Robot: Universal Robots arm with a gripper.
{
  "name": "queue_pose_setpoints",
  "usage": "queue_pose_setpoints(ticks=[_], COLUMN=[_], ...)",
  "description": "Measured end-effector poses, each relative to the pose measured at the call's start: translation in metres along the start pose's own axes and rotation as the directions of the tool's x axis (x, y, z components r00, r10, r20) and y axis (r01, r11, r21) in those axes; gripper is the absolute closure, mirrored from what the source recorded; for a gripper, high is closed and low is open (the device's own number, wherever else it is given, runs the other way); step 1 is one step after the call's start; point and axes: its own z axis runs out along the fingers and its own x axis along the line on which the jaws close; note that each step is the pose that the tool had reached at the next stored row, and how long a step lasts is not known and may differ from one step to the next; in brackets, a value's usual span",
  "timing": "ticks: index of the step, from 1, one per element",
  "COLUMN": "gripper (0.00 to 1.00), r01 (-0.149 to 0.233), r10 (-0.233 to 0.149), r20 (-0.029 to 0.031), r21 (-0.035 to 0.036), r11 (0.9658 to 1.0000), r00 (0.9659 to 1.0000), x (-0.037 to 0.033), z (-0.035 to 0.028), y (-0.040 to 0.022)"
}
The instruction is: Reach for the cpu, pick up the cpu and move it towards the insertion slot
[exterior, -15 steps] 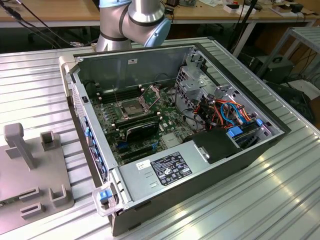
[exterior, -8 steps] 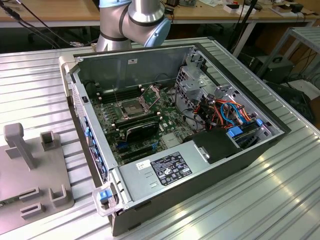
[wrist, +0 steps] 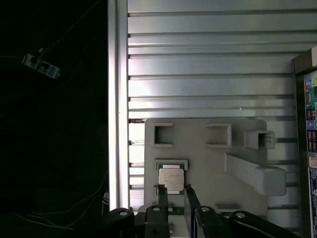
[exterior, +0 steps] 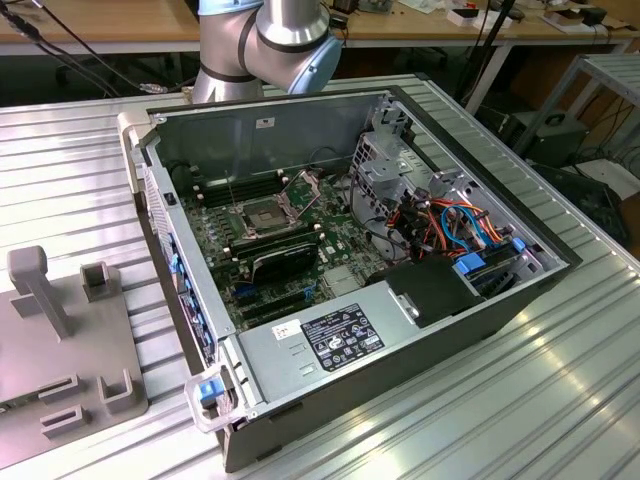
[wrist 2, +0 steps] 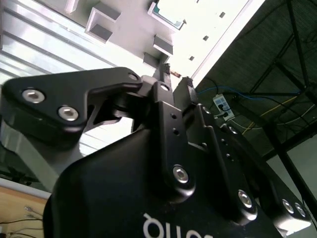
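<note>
Currently I have the gripper (wrist: pixel 174 188) hanging over the grey fixture (wrist: pixel 208 168). Its black fingers (wrist: pixel 162 198) stand narrowly apart with nothing between them. In the first wrist view the gap looks roughly as wide as the cpu (wrist: pixel 171 178).

The cpu lies flat in a square recess (wrist: pixel 172 162) of the fixture, its pale metal top facing up. In that view the two fingertips line up with the chip's two opposite sides, so it sits in line with the gap and partly past the tips. I cannot tell from this view how high the tips stand above it. In the second wrist view the gripper (wrist 2: pixel 176 79) shows a thin bright gap between the fingers, and the fixture lies well beyond them, so I read no contact.

In the exterior view the slot (exterior: pixel 262 215) sits on the motherboard (exterior: pixel 300 260) inside the open case (exterior: pixel 260 130), its metal frame raised and its dark centre bare. The fixture (exterior: pixel 30 360) lies on the slatted table (exterior: pixel 560 380) just beside the case, on the exterior view's left. The arm (exterior: pixel 270 40) rises behind the case's far wall.
</note>
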Motion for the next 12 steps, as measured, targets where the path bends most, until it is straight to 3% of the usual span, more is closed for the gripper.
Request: queue_pose_setpoints(ticks=[6,9,11,12], gripper=[0.4,0.34,0.34,0.34], r01=[0.001,0.015,0.017,0.018], r10=[-0.001,-0.015,-0.017,-0.017], r20=[-0.0024,-0.0067,-0.0091,-0.0092], r21=[0.0001,0.0,0.0006,0.0036], r11=[1.0,0.9999,0.9998,0.9998], r00=[1.0,0.9999,0.9998,0.9998], x=[0.0009,0.0011,0.0011,0.001], z=[0.0012,0.0087,0.017,0.0185], y=[-0.0001,-0.0018,-0.0107,-0.0109])
